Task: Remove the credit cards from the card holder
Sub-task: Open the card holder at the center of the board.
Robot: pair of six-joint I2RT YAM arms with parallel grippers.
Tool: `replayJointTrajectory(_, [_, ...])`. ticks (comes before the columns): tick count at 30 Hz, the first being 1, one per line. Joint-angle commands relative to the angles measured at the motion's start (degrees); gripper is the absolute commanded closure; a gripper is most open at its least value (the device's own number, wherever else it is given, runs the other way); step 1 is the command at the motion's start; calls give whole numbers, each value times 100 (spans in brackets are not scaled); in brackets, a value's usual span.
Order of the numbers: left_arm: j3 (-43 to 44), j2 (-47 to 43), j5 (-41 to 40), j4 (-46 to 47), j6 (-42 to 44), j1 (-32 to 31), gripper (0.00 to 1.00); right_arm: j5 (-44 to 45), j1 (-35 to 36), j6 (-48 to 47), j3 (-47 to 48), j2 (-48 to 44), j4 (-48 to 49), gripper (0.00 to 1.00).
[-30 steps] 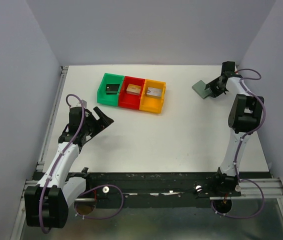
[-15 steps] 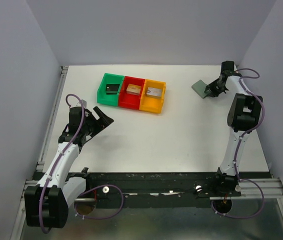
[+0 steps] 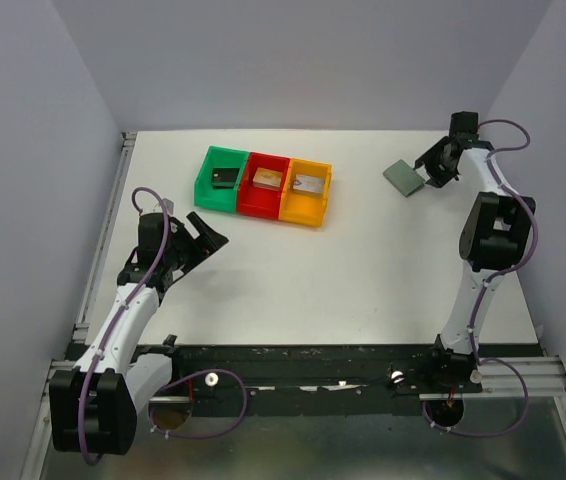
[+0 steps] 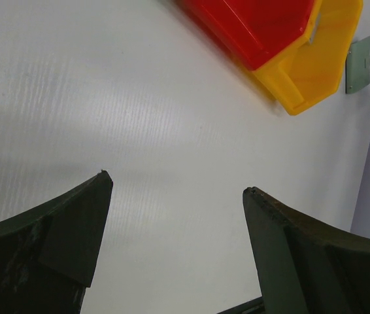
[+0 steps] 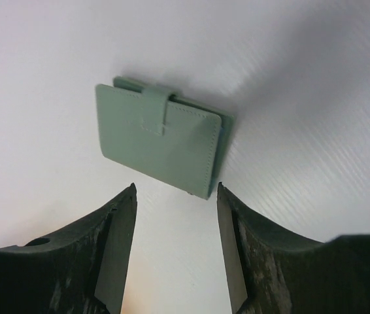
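Right gripper has backed off rightward from the small flat grey-green folding card holder, whose edge it overlapped earlier. Its fingers now stand apart, gripping nothing, with the holder just beyond the tips in the wrist view. Holder lies flat on the white table, far right, folded shut with its tab across, so the inside is hidden. Right arm reaches far, wrist turned left. Left gripper is spread wide over bare table, arm folded low. Red plastic bin and orange plastic bin are cut off in its wrist view.
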Motion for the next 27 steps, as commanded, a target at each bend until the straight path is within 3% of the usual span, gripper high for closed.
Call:
replayJointTrajectory(1, [-71, -55, 137, 99, -38, -10, 6, 423, -12, -41, 799, 472, -262, 40])
replayJointTrajectory(13, [-10, -11, 128, 38, 15, -10, 6, 327, -38, 566, 2338, 1536, -1124, 39])
replayJointTrajectory(27, [-62, 42, 357, 222, -108, -10, 6, -499, 14, 469, 2488, 1906, -1467, 38])
